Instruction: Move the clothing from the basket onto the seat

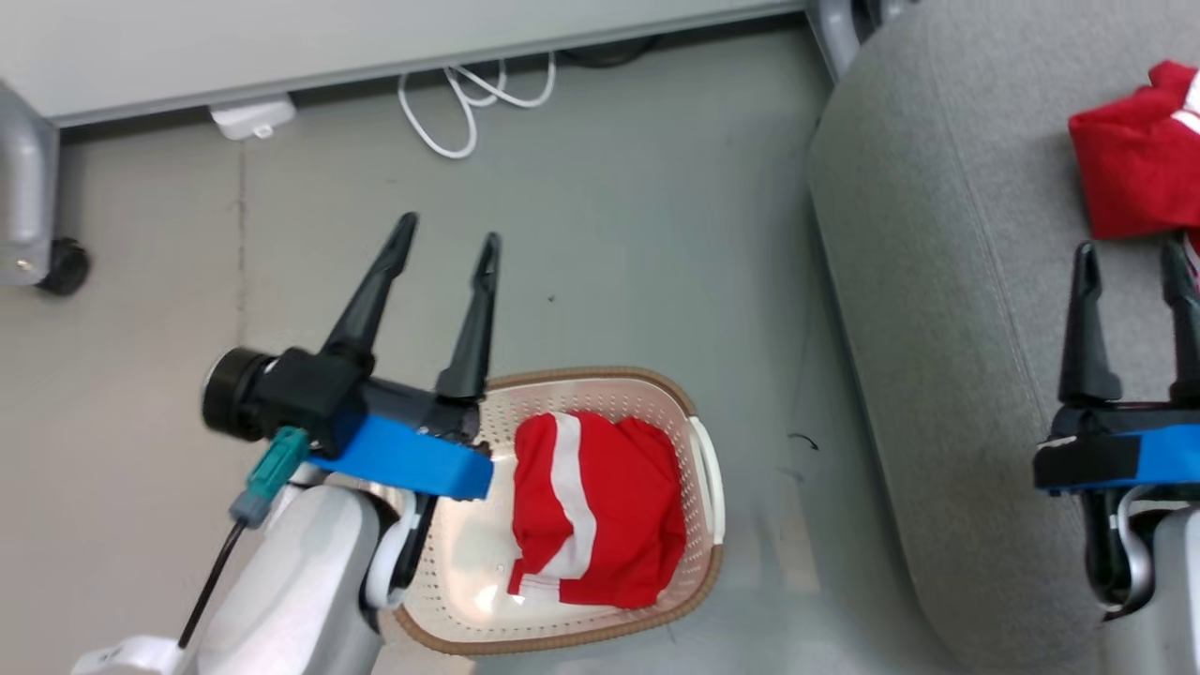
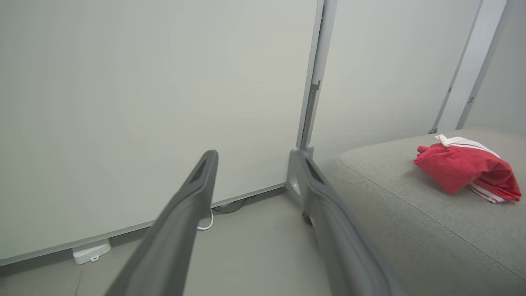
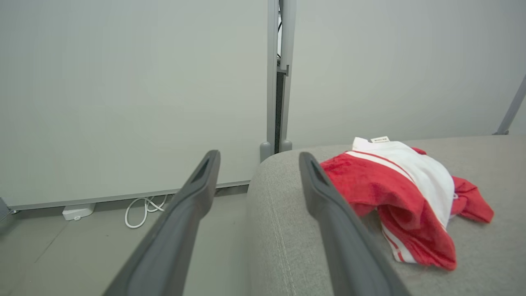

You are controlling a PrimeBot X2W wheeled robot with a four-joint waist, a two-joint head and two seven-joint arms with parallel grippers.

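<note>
Looking down from the head camera, I see my left gripper (image 1: 449,230) held above the grey floor (image 1: 637,234), its pale forearm crossing the near-left corner of the basket (image 1: 600,376). Its fingers point away from me and stand apart with nothing between them. My right gripper (image 1: 1129,248) hovers over the seat (image 1: 937,281), fingers likewise spread and empty, tips just short of a red garment (image 1: 1130,164) lying crumpled on the cushion. In the right wrist view that garment lies just beside one finger, its broad white stripe uppermost. A second red-and-white piece (image 1: 600,511) sits bunched in the basket, toward its right side; the basket stands on the floor to the left of the seat. Both wrist views look roughly level along the fingers toward the pale wall panel (image 2: 144,102).
</note>
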